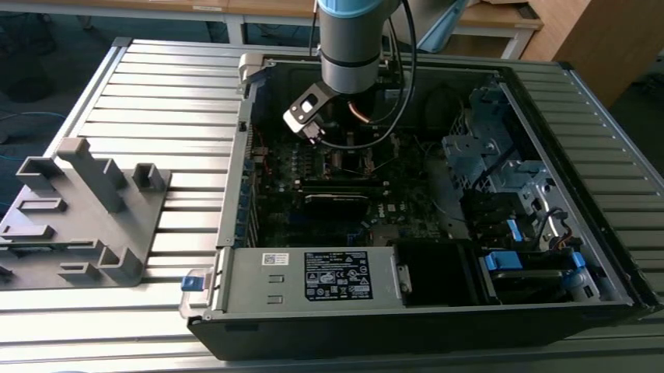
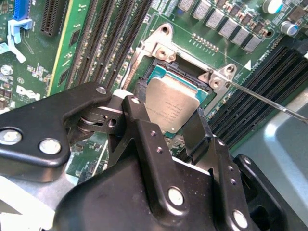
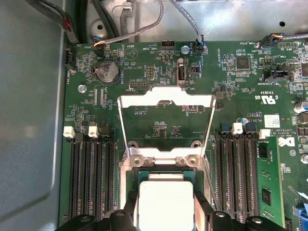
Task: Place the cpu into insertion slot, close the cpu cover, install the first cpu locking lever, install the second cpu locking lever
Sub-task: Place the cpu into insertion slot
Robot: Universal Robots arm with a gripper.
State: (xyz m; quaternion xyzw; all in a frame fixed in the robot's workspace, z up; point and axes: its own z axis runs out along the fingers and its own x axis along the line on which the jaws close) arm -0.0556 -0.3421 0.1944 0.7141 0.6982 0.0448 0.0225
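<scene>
The cpu (image 2: pixel 172 107) is a small square chip with a dull metal face, and my gripper (image 2: pixel 168 114) is shut on it, one black finger (image 2: pixel 142 103) against each of two opposite edges. It hangs just over the insertion slot (image 2: pixel 179 72), a black socket with a silver rim on the green motherboard. In the first wrist view the cpu (image 3: pixel 166 202) sits between the fingertips (image 3: pixel 129 211) above the socket rim (image 3: pixel 163 161). The cpu cover (image 3: pixel 166 98), a thin silver frame, is swung open away from the socket. A thin locking lever (image 2: pixel 269 102) sticks out beside the socket. The arm (image 1: pixel 353 47) reaches down into the open computer case.
Long black memory slots (image 3: pixel 91 183) flank the socket on both sides. A labelled grey power-supply box (image 1: pixel 311 276) fills the case's near edge, and a metal drive cage (image 1: pixel 508 171) stands at the exterior view's right. A grey plastic fixture (image 1: pixel 83 210) rests on the slatted table outside the case.
</scene>
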